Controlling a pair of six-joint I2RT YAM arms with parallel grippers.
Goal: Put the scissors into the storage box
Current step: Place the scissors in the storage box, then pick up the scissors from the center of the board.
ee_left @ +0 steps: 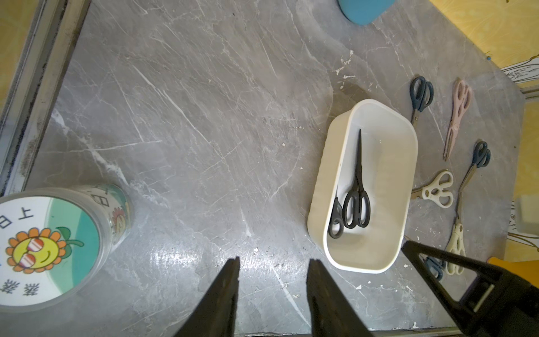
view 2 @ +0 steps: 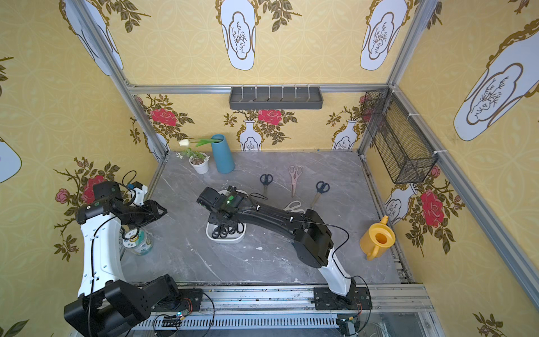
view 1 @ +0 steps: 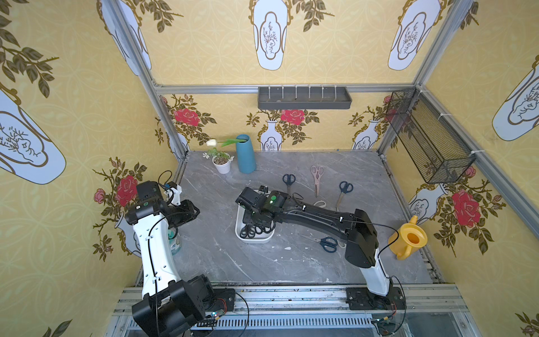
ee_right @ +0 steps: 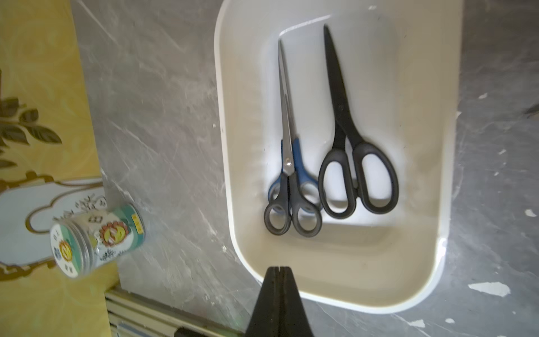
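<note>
**Right claw** (ee_right: 279, 270): tips pressed together, empty, poised above one end of the storage box (ee_right: 224, 116). **Left claw** (ee_left: 274, 262): jaws apart on nothing, over bare counter (ee_left: 204, 116) near a printed jar (ee_left: 49, 242).

In the box we see a black pair (ee_right: 350, 140) beside a grey-handled pair (ee_right: 291, 213), which is stacked on a blue-handled pair (ee_right: 300, 157). Outside it, on the counter, lie a navy pair (view 1: 288, 182), a pink pair (view 1: 316, 181) and a cream-white pair (view 1: 319, 203) partly under the right forearm, among others.

Hazards, as we judge them:
- Flat blades on hard stone give a claw little to catch, so a pair may skid or pivot open.
- A pair lifted by one handle may swing and land across the rim.
- A low sweep of the forearm could drag the cream-white pair or shove the light box.
</note>
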